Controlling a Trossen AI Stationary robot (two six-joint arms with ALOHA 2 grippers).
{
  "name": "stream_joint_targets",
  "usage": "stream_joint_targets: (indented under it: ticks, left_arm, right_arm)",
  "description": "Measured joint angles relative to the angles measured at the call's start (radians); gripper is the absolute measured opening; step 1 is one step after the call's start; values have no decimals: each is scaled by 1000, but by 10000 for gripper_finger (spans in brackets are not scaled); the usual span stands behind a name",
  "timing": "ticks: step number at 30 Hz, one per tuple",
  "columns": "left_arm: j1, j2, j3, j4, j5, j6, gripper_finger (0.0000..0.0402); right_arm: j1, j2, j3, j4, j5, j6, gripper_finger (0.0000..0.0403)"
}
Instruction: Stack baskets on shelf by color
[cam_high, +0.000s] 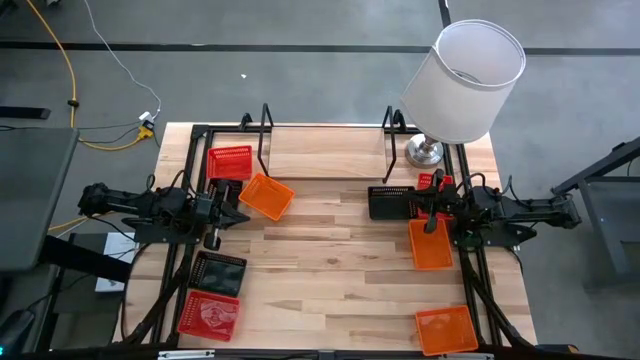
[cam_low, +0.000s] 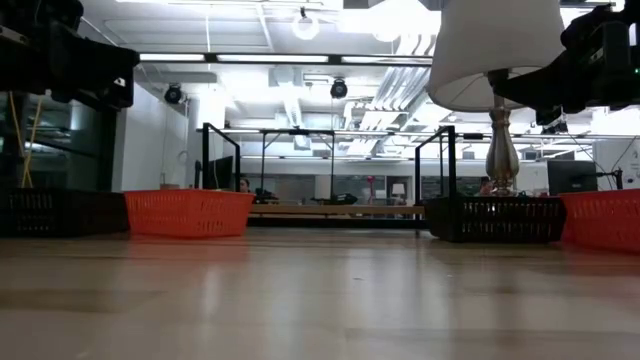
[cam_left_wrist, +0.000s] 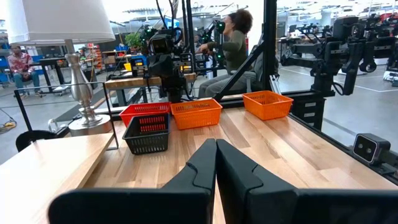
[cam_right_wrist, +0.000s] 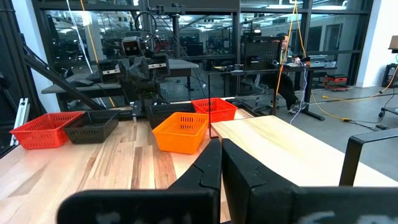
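Note:
The shelf (cam_high: 325, 150), a wood base between black rod loops, stands at the table's far edge. On the left half rest a red basket (cam_high: 229, 162), an orange basket (cam_high: 267, 196), two black baskets (cam_high: 219, 272) and another red basket (cam_high: 209, 314). On the right half rest a black basket (cam_high: 392, 202), a small red basket (cam_high: 430, 180) and two orange baskets (cam_high: 431, 243) (cam_high: 446, 329). My left gripper (cam_left_wrist: 216, 155) hovers shut at the left side beside the orange basket. My right gripper (cam_right_wrist: 221, 155) hovers shut at the right side over a black basket. Both hold nothing.
A lamp with a white shade (cam_high: 466, 75) and metal foot (cam_high: 425, 152) stands at the far right corner beside the shelf. Black frame rails (cam_high: 190, 250) run along both table sides. Bare wood lies in the table's middle (cam_high: 330, 260). A person (cam_left_wrist: 235, 46) sits beyond the table.

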Motion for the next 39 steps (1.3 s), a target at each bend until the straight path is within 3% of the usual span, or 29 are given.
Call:
stream_joint_targets:
  ticks: [28, 34, 36, 39]
  left_arm:
    - [0, 0, 0, 0, 0, 0, 3]
    - [0, 0, 0, 0, 0, 0, 3]
    - [0, 0, 0, 0, 0, 0, 3]
    - [0, 0, 0, 0, 0, 0, 3]
  right_arm:
    - [0, 0, 0, 14, -2, 5, 0]
    - [-1, 1, 0, 156, -24, 196, 0]
    - [-3, 1, 0, 252, -88, 256, 0]
    - [13, 32, 1, 351, -284, 328, 0]
